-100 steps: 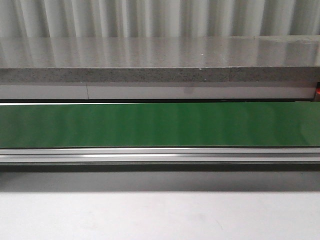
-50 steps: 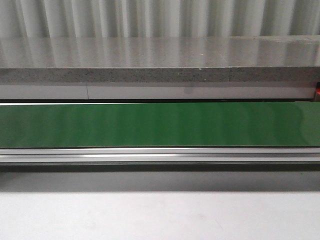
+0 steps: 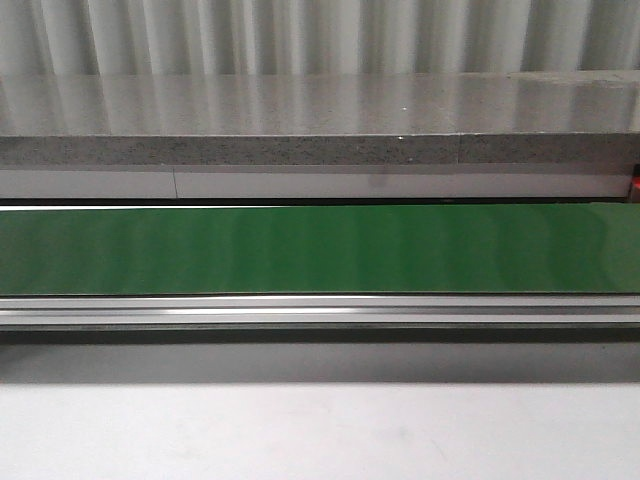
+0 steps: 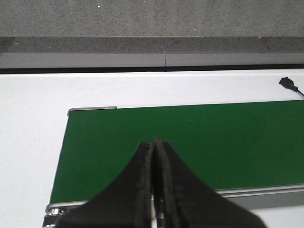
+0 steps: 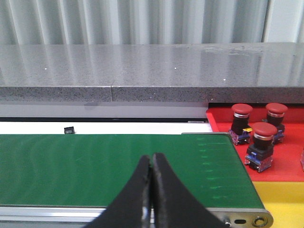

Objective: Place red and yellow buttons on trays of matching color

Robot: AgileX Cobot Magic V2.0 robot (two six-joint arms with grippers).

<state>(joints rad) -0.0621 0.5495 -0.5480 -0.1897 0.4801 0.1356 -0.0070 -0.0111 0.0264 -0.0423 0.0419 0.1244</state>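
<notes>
Currently both grippers sit pressed together, holding nothing, above the green belt [image 3: 320, 250].
Left gripper [image 4: 154, 145]: fingers together over the belt's end, white table [image 4: 28, 123] beside it. Right gripper [image 5: 151, 161]: fingers together over the other end; 4 red buttons [image 5: 260, 145] stand upright on the red tray [image 5: 285, 166], with the yellow tray [image 5: 285, 204] adjoining it.

no readable text, no labels, no brands, no numbers on anything
</notes>
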